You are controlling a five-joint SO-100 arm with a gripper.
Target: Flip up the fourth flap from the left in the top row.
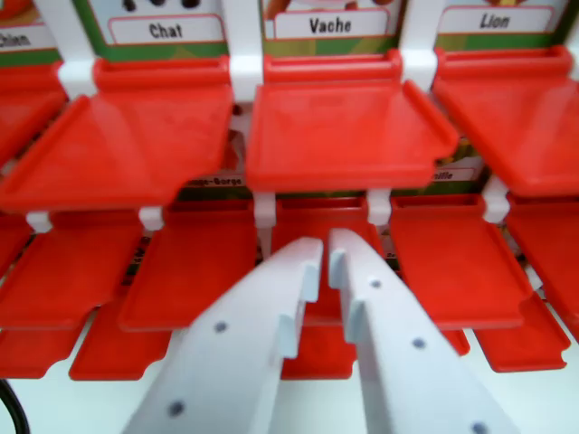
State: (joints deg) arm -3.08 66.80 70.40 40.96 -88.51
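A game board with rows of red plastic flaps fills the wrist view. In the top row, flaps lie down under labels "Chat" [166,30], "Vache" [329,24] and "Lion" [494,20]; the "Vache" flap [344,127] sits at centre, the "Chat" flap [127,145] to its left, the "Lion" flap [516,113] to its right. My white gripper [326,249] reaches up from the bottom, its fingertips nearly together with a thin gap and nothing held. The tips lie over a second-row flap [317,226], just below the "Vache" flap's front edge.
More red flaps in lower rows spread left [185,267] and right [452,258] of the gripper. White hinge posts [244,72] separate the top-row flaps. A black cable [9,407] shows at the bottom left corner over a white surface.
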